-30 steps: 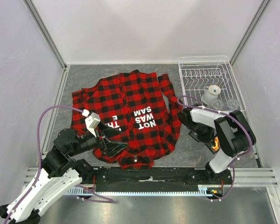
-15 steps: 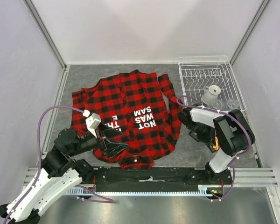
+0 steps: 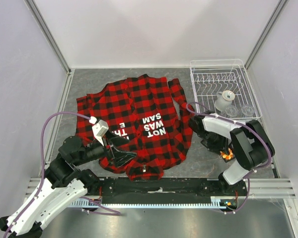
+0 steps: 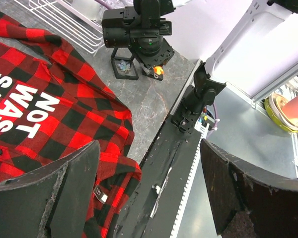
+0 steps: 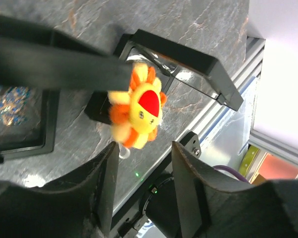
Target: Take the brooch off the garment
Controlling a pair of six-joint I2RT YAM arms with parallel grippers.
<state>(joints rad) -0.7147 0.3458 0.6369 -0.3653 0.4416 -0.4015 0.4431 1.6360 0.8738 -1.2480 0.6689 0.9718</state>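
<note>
The garment [image 3: 139, 121], a red-and-black plaid shirt with white lettering, lies spread on the grey table and also shows in the left wrist view [image 4: 49, 109]. The brooch [image 5: 136, 111], a small yellow-and-orange flower with a red centre, is off the shirt, on the table at the right [image 3: 227, 154], and it shows from afar in the left wrist view [image 4: 159, 72]. My right gripper [image 5: 141, 171] is open, and the brooch sits just past its fingertips, gripped by neither. My left gripper [image 4: 149, 193] hangs wide open over the shirt's near hem [image 3: 120, 156] with nothing in it.
A white wire dish rack [image 3: 223, 82] with glass items [image 3: 227, 101] stands at the back right. Small black frames [image 5: 188, 59] lie on the table beside the brooch. The black base rail [image 4: 174, 163] runs along the near edge.
My right gripper has gone from shut to open, and the brooch is out from between its fingers. The left arm and the shirt have not moved.
</note>
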